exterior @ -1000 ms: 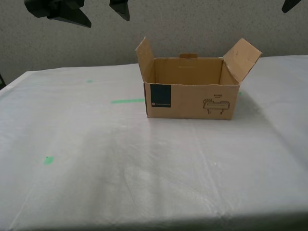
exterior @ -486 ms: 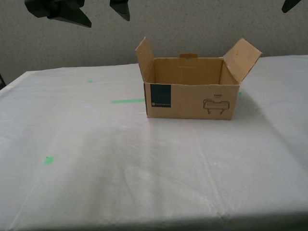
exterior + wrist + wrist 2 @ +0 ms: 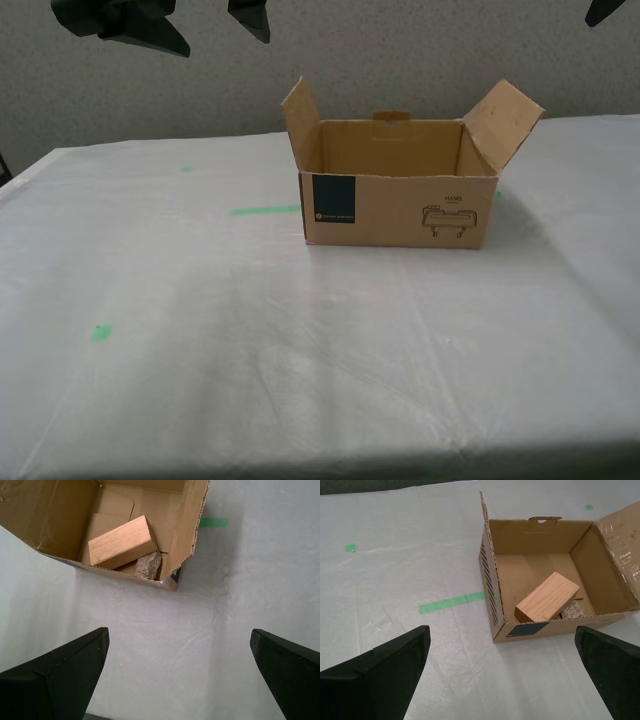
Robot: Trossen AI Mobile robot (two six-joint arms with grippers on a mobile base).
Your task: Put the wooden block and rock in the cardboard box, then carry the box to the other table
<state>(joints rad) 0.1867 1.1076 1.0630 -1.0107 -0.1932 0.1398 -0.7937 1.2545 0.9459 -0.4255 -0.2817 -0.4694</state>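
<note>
Wooden block (image 3: 547,598) tilted across rock (image 3: 148,565) in cardboard box (image 3: 400,210).

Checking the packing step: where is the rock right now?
The rock lies on the floor of the cardboard box, tucked against the wooden block near the box's front wall; the exterior view cannot see it.

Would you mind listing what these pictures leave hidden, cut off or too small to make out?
- Exterior view: the block and rock are hidden by the box's front wall.
- Second wrist view: the rock is mostly covered by the block.
- Exterior view: the print on the navy label is too small to read.
- Exterior view: the arms are cut off by the top edge, so which is which cannot be told.
- Both wrist views: the table's edges fall outside the frame.
</note>
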